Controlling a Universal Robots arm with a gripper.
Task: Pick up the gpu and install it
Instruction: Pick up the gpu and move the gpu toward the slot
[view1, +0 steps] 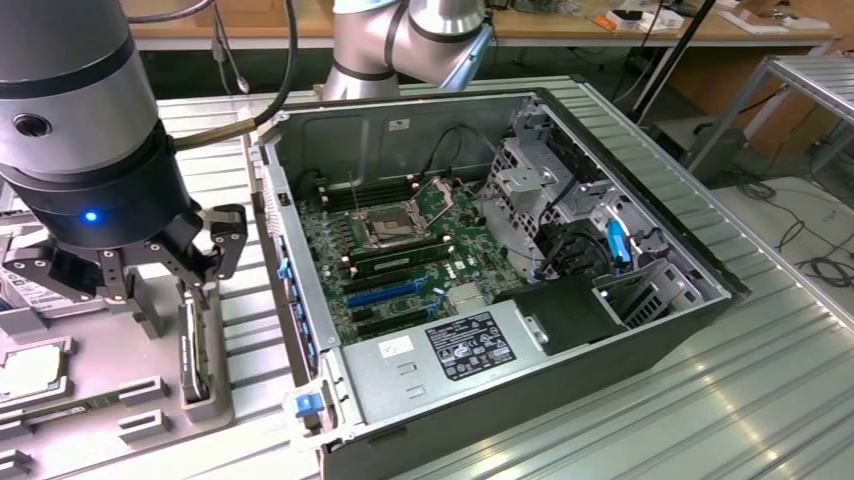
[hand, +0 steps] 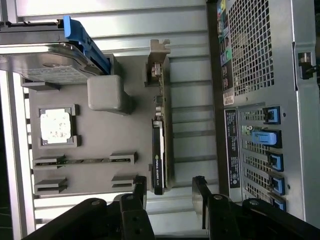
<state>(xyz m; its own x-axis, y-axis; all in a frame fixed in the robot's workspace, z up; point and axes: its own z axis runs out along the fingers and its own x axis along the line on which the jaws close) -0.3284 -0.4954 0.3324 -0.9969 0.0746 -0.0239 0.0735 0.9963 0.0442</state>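
Apparently the gpu (hand: 158, 160) stands slotted in the tray (hand: 100, 137).

A robotics lab is indicated: an opened computer tower (view1: 360, 135) is laid on a ribbed metal bench (view1: 747, 400), a grey parts fixture (hand: 95, 137) is set beside it, and cables (view1: 821, 268) are left on the floor.

Silver-grey jointed arm (view1: 400, 40), black wrist band (view1: 100, 180) with blue light (view1: 91, 215), black fingered tool (view1: 158, 268)
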